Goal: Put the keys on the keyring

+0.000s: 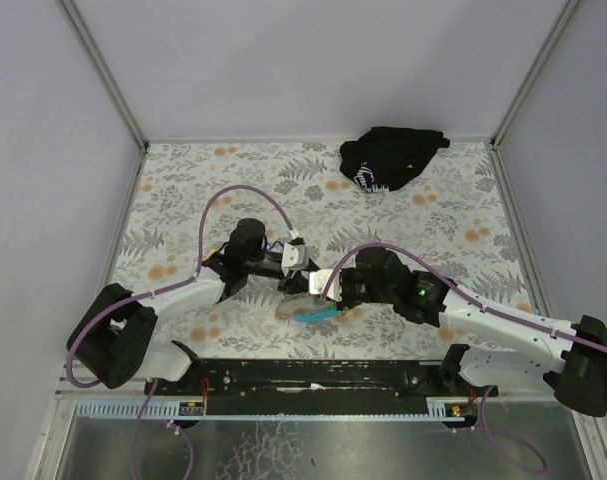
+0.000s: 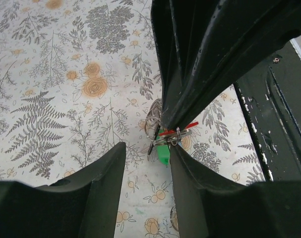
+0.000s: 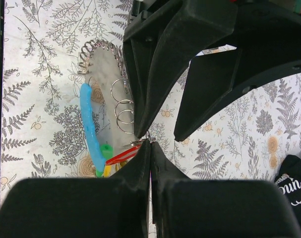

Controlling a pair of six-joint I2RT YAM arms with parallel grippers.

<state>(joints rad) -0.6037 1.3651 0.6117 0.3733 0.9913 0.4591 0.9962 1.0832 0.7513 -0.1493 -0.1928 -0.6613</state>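
Observation:
The keyring's grey patterned strap (image 3: 103,84) with its light-blue section (image 3: 88,126) hangs in the air from my right gripper, with metal rings (image 3: 123,106) beside it. Red (image 3: 121,156), green (image 3: 106,148) and yellow (image 3: 108,170) key tags bunch at its near end. My right gripper (image 3: 150,142) is shut on the metal end of the red-tagged key (image 2: 176,131), at a small ring. My left gripper (image 2: 148,146) is open, its fingers either side of the bunch and one fingertip (image 2: 176,148) right against the ring. The green tag (image 2: 163,154) shows between them. In the top view both grippers meet over the strap (image 1: 313,314).
A black cloth bundle (image 1: 393,157) lies at the back right, also at the right wrist view's edge (image 3: 295,184). The black base rail (image 2: 279,114) runs along the near table edge. Grey walls enclose the floral table (image 1: 453,230).

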